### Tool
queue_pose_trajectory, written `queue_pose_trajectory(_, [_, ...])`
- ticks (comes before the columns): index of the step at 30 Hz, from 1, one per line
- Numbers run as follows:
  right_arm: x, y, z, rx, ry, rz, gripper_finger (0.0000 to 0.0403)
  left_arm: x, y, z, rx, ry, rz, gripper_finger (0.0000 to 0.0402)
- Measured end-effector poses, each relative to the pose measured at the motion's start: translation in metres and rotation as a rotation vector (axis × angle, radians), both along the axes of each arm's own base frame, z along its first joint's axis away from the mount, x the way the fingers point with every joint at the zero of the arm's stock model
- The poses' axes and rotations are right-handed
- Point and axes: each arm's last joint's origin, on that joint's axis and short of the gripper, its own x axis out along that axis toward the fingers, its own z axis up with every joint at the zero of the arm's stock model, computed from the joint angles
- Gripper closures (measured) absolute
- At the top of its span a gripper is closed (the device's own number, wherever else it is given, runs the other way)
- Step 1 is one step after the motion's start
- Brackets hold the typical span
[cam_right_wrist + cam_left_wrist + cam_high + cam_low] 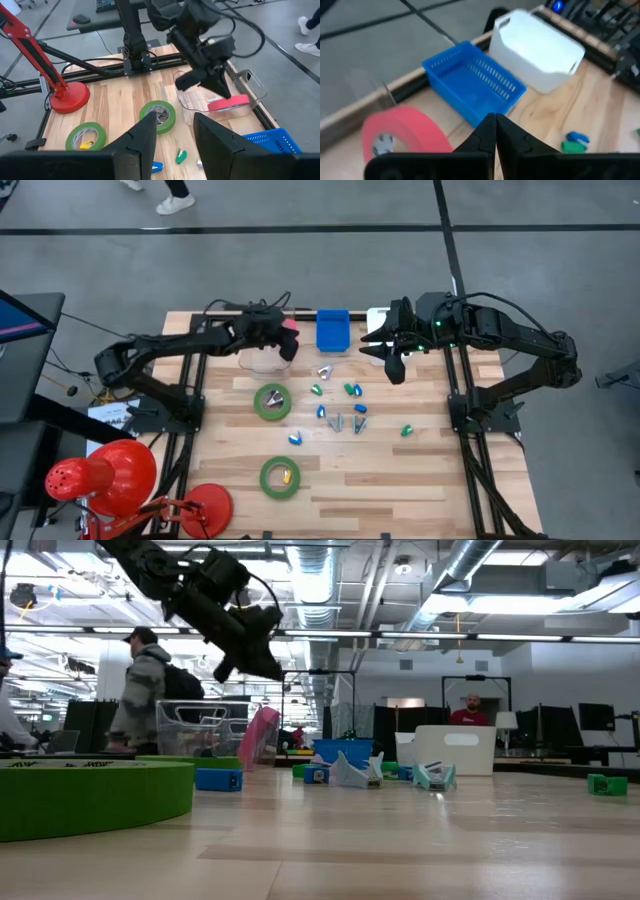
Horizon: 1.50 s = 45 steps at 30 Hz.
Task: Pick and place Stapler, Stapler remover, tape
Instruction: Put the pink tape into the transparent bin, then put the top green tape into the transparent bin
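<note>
The red-pink tape roll [402, 136] stands tilted in a clear container [192, 100], leaning on its wall [258, 735]. My left gripper [287, 345] hangs just above that roll [227, 102] with its fingers shut, apart from it [255, 665]. Two green tape rolls [272, 402] [280, 478] lie flat on the wooden table. Small blue, green and silver items [340, 408] are scattered between the arms. My right gripper [172, 135] is open and hovers above the table's far right part [392, 362], holding nothing.
A blue basket [332, 330] and a white bin [537, 47] stand at the table's far edge between the grippers. A red stand [100, 475] sits at the near left corner. People [150, 690] are in the room behind. Bare wood lies near the right side [400, 480].
</note>
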Motion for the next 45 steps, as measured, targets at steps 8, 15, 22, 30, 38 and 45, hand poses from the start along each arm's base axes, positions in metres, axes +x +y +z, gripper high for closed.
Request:
queue_pose_trajectory(8, [0.0,0.0,0.0,-0.003,0.0,0.001,0.0281,0.006,0.005,-0.021,-0.021,0.073,0.03,0.0401])
queue_pose_trajectory(15, [0.0,0.0,0.0,-0.01,0.001,0.005,0.0281,0.008,0.007,-0.029,-0.025,0.112,0.053,0.0401])
queue_pose_trajectory(22, [0.0,0.0,0.0,-0.01,0.001,0.005,0.0281,0.003,0.006,-0.034,-0.028,0.184,0.095,0.0401])
queue_pose_trajectory(30, [0.0,0.0,0.0,-0.01,0.001,0.005,0.0281,0.0,0.005,-0.034,-0.03,0.221,0.114,0.0401])
queue_pose_trajectory(38, [0.0,0.0,0.0,-0.01,0.0,0.004,0.0281,-0.009,0.001,-0.03,-0.019,0.291,0.131,0.0401])
queue_pose_trajectory(45, [0.0,0.0,0.0,-0.01,0.0,0.004,0.0281,-0.016,-0.005,-0.007,-0.008,0.193,0.085,0.0401])
